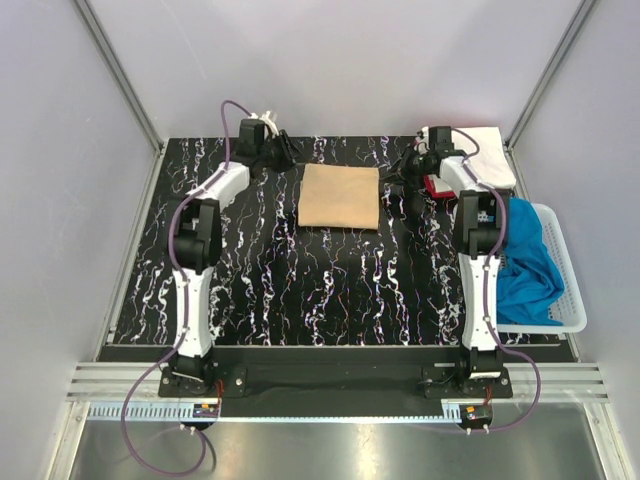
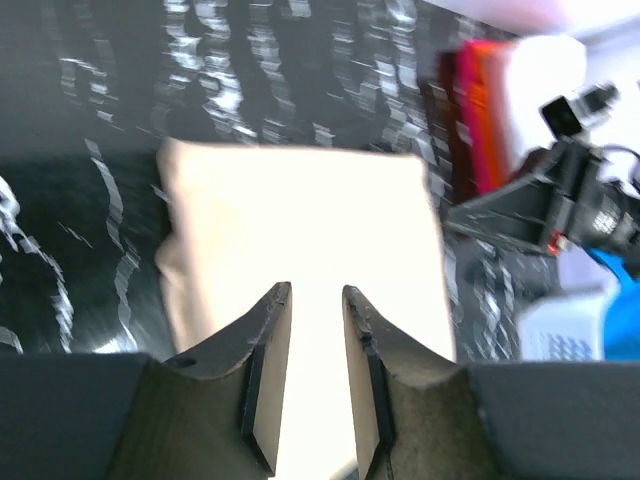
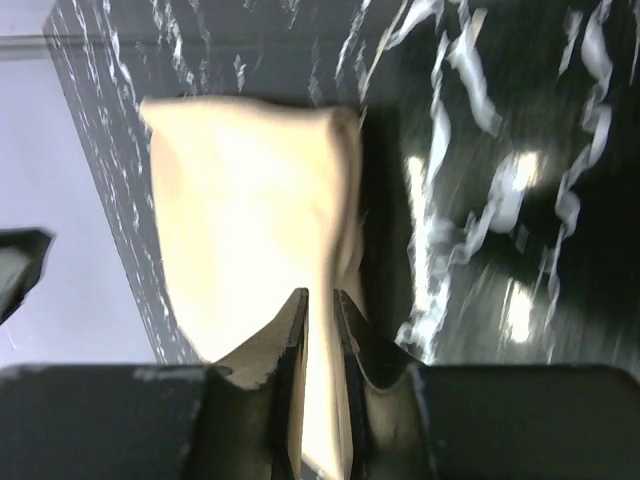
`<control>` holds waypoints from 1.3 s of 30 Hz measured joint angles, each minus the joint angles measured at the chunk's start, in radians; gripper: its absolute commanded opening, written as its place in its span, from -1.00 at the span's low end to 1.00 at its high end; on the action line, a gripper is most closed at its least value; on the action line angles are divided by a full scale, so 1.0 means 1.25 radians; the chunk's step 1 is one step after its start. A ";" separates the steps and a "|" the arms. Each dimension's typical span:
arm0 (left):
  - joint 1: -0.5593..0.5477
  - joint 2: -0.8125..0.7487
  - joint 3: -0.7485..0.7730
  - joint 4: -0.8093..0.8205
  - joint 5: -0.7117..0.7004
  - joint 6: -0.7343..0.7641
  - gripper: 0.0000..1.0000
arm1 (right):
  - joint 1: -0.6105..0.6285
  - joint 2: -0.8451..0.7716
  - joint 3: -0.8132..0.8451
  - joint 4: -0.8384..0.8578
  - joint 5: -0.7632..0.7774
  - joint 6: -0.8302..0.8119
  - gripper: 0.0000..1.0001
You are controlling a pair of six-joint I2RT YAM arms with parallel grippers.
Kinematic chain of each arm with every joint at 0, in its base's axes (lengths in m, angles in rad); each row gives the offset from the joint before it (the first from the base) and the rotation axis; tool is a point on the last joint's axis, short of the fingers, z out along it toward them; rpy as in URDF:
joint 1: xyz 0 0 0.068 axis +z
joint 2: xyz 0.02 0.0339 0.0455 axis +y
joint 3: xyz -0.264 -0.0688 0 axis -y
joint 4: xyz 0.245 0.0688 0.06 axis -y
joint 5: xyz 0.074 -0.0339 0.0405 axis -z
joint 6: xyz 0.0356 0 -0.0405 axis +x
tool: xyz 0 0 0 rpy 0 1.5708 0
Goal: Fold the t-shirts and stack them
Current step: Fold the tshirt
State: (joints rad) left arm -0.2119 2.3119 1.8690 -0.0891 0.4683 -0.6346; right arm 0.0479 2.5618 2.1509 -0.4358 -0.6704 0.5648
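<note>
The tan t-shirt lies folded into a flat rectangle at the far middle of the table. It also shows in the left wrist view and the right wrist view. My left gripper hovers just off its far left corner, jaws open and empty. My right gripper is just off its right edge, jaws a narrow gap apart, with nothing seen pinched. A folded white t-shirt lies on a red one at the far right. The blue t-shirt lies crumpled in the basket.
A white mesh basket stands at the right table edge beside the right arm. The table is black with white marbling. Pale walls and metal frame posts close in the back and sides.
</note>
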 measured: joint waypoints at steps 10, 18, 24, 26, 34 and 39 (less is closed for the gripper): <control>-0.113 -0.219 -0.226 0.042 -0.004 0.072 -0.40 | 0.040 -0.312 -0.304 0.020 0.084 -0.029 -0.28; -0.119 -0.138 -0.280 -0.077 -0.083 0.101 -0.45 | 0.098 -0.349 -0.479 0.038 0.089 -0.072 -0.52; -0.107 -0.130 -0.290 -0.087 -0.109 0.101 -0.45 | 0.098 -0.346 -0.550 0.039 0.121 -0.078 -0.38; -0.107 -0.128 -0.280 -0.101 -0.115 0.104 -0.45 | 0.098 -0.347 -0.551 0.042 0.125 -0.078 -0.19; -0.083 -0.121 -0.212 -0.183 -0.100 0.125 -0.36 | 0.097 -0.363 -0.501 0.037 0.188 -0.068 0.27; -0.068 -0.176 -0.212 -0.247 -0.054 0.127 -0.34 | 0.097 -0.338 -0.381 0.047 0.206 -0.066 0.38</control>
State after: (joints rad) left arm -0.2974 2.0922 1.6039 -0.3981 0.4004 -0.4763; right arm 0.1688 2.1395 1.6741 -0.3771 -0.4129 0.4828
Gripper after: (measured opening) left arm 0.328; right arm 0.675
